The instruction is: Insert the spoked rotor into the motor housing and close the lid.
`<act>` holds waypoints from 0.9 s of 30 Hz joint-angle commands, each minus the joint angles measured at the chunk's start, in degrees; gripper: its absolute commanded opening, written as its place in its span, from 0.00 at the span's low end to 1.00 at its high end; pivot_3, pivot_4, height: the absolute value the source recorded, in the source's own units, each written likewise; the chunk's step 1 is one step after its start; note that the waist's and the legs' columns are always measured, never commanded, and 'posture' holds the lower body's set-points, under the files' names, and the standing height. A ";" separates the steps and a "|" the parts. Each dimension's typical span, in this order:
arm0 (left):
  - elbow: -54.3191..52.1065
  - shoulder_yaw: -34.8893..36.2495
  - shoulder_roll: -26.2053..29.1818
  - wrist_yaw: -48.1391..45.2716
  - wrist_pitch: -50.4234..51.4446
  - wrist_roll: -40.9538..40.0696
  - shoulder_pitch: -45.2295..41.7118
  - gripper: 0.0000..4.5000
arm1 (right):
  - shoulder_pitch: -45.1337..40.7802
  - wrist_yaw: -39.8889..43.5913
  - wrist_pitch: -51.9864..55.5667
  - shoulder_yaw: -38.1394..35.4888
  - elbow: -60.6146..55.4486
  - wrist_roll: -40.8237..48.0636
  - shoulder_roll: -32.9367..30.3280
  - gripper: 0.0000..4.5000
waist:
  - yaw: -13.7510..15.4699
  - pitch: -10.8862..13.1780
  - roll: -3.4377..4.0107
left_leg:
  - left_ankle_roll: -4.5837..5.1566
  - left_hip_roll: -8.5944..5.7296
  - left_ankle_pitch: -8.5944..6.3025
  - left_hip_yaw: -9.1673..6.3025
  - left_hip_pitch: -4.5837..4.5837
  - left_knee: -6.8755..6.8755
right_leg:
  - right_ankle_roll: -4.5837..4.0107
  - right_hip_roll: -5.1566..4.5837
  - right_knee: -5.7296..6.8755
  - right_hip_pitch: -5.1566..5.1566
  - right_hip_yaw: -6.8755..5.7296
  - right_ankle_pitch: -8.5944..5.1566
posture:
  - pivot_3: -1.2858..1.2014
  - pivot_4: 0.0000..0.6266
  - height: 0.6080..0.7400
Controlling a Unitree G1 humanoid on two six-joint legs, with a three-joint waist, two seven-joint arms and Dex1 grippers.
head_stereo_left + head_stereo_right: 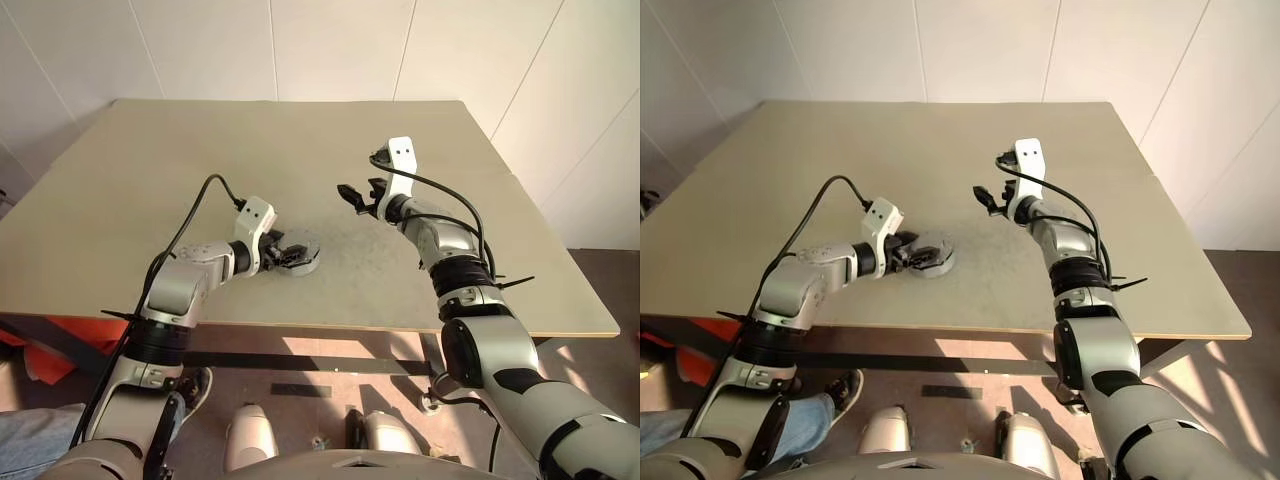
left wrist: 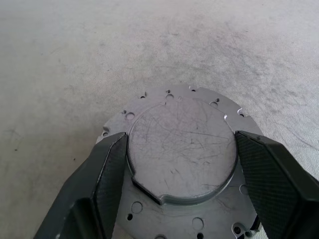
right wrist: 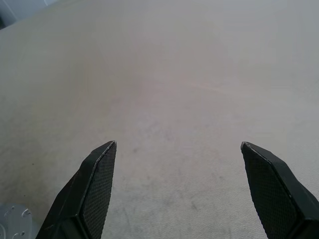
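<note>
The lid (image 2: 182, 159) is a flat grey metal disc with a notched, drilled edge and a raised round centre. It lies near the table's front, left of the middle (image 1: 306, 250). My left gripper (image 2: 180, 138) reaches over it, one black finger to each side of the raised centre, part open. My right gripper (image 1: 352, 196) hovers open above bare table to the right and further back, with nothing between its fingers (image 3: 94, 184). A corner of the lid (image 3: 11, 219) shows in the right wrist view. The spoked rotor is out of view; the motor housing is under the lid.
The beige table (image 1: 150, 180) stretches wide to the back and both sides, against white walls. Its front edge runs just behind my left forearm. Black cables loop from both wrists.
</note>
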 commanded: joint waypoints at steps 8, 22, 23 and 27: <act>-1.06 0.46 0.91 -0.38 -1.51 -0.72 0.61 0.85 | -2.16 -0.19 -1.52 -0.46 -0.61 0.56 -0.33 1.00 | 0.01 0.00 0.00 | 0.00 0.00 0.00 0.00 0.00 0.00 | 0.00 0.00 -0.01 0.00 0.00 0.00 | 0.52 0.00 1.00; -5.19 9.62 4.00 -5.61 0.02 -10.72 1.15 0.99 | 3.95 8.87 -1.04 4.60 -15.09 1.66 -0.82 1.00 | 0.10 0.00 0.00 | 0.00 0.01 0.00 -0.01 -0.03 -0.01 | 0.00 0.02 -0.02 -0.01 0.00 0.00 | 0.52 0.00 1.00; -5.42 10.86 4.45 -5.95 0.57 -12.02 1.29 0.99 | 5.35 10.03 -0.55 5.63 -18.06 1.74 -0.82 1.00 | 0.09 0.00 0.00 | 0.01 0.01 -0.01 -0.01 -0.02 -0.02 | 0.00 0.03 -0.03 -0.01 0.00 0.00 | 0.52 0.00 1.00; -4.50 14.13 8.66 -7.65 0.62 -13.85 2.73 0.99 | 10.57 11.37 -1.63 11.03 -24.07 -0.58 0.72 1.00 | 0.00 0.00 0.00 | 0.02 0.02 -0.01 -0.01 0.03 -0.03 | 0.00 0.06 -0.03 0.00 0.02 0.00 | 0.52 0.00 1.00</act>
